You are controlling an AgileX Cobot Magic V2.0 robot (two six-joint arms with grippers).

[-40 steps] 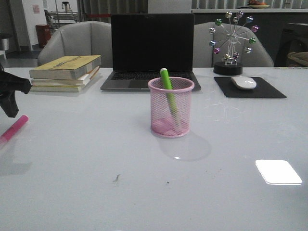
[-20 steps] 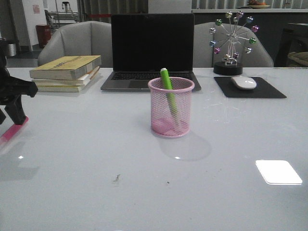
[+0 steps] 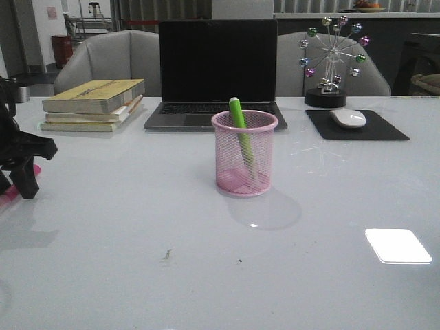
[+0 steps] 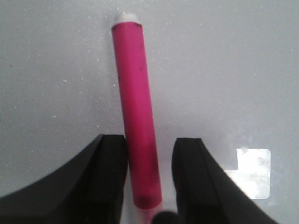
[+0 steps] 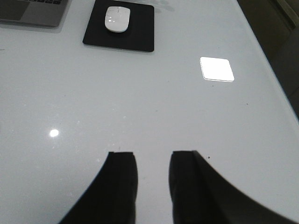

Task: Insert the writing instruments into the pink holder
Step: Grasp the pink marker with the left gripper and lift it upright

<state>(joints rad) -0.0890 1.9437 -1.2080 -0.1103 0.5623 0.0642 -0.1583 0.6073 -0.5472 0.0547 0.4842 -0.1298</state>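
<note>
The pink holder (image 3: 225,159), a round mesh cup, stands mid-table in front of the laptop. A green marker (image 3: 237,114) leans inside it, its top above the rim. At the table's left edge lies the magenta marker (image 4: 135,102), flat on the surface. My left gripper (image 4: 149,139) is low over the marker and open, one finger on each side of its rear end. One finger is close against it and a gap shows at the other. In the front view the left gripper (image 3: 24,180) hides most of the magenta marker (image 3: 7,198). My right gripper (image 5: 152,156) hangs open over bare table, holding nothing.
A laptop (image 3: 216,72) sits behind the cup and stacked books (image 3: 93,103) lie at the back left. At the back right are a white mouse (image 3: 348,117) on a black pad (image 3: 357,127) and a ferris-wheel ornament (image 3: 331,62).
My left gripper has come down and slightly rightward over the magenta marker, now straddling it and covering most of it in the front view. The cup and green marker have not moved.
</note>
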